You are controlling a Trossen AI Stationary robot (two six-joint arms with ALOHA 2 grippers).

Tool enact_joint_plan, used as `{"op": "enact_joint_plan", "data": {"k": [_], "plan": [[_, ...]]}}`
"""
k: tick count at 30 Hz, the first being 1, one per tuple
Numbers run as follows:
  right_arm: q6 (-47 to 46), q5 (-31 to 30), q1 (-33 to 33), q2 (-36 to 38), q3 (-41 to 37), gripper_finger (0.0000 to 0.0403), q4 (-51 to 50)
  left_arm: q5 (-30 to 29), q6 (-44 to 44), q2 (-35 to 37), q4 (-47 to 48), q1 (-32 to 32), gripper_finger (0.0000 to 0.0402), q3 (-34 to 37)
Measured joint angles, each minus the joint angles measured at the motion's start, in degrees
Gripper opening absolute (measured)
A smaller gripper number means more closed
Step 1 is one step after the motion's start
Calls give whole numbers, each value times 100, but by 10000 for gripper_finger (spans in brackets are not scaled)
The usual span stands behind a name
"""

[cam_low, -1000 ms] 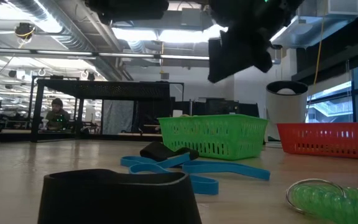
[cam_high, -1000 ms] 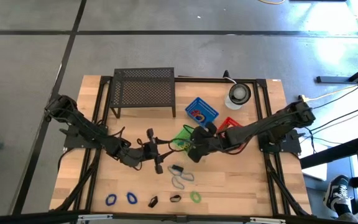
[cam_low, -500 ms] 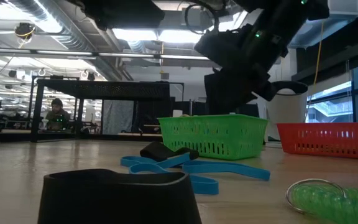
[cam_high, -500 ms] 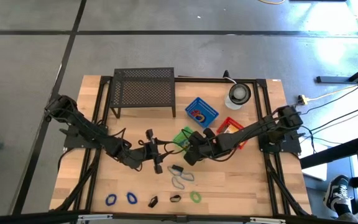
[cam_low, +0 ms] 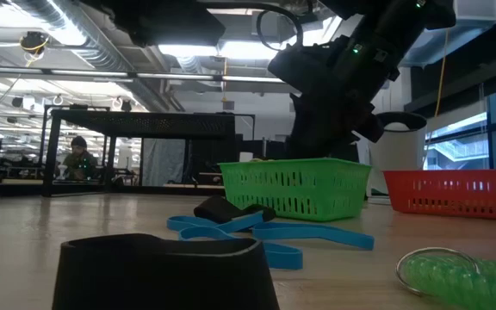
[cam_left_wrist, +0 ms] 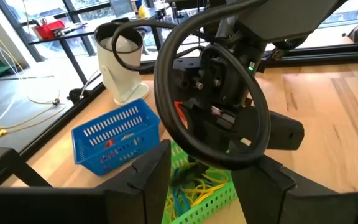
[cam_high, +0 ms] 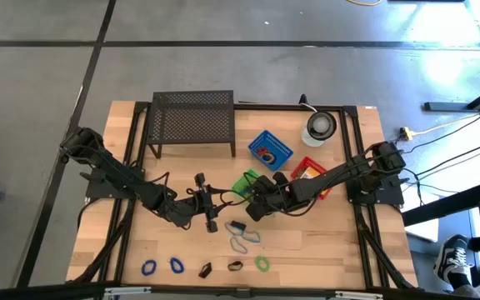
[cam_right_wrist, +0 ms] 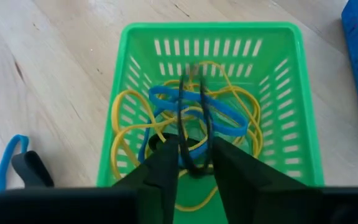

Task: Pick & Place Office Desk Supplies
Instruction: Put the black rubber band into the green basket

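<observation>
right gripper [cam_right_wrist: 195, 163] above banded green basket [cam_right_wrist: 135, 74]

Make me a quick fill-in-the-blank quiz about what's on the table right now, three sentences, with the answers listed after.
1. The right gripper hangs over the ______ basket, with a dark loop between its fingers.
2. Inside that basket lie yellow bands and a ______ band.
3. In the high view, the red basket sits on the side nearer the ______ arm, below the blue basket in the picture.

Missing words: green; blue; right
</observation>
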State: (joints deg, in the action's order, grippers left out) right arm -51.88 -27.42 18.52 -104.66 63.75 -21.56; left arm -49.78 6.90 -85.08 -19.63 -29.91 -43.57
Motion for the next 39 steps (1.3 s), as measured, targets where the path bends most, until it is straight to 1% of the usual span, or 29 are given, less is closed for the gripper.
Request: {"op": "enact_joint_plan", "data": {"k": [6,9,11,13,16,19,25,28,34,39], "plan": [[37,3,0,0,0,141,-4,19,9,0,19,0,158,0],[193,117,0,0,0,158,-4,181,14,0,22,0,159,0],[305,209,0,4,0,167,-4,316,143,0,67,0,159,0],[327,283,-5,35,0,173,-10,356,491,0,236,0,159,0],[348,301,-11,120,-2,175,-11,584,1059,0,771,2,159,0],[515,299,-13,222,0,172,-19,980,1460,0,1204,2,159,0],[625,195,-17,402,-1,167,10,1962,1637,-39,1532,101,160,0],[580,175,-20,422,0,167,127,2292,1687,-179,1535,157,160,0],[561,638,17,422,-2,167,596,2406,1797,-431,1562,155,160,0],[616,684,183,388,-2,164,1239,2388,1960,-393,1996,156,160,2]]}}
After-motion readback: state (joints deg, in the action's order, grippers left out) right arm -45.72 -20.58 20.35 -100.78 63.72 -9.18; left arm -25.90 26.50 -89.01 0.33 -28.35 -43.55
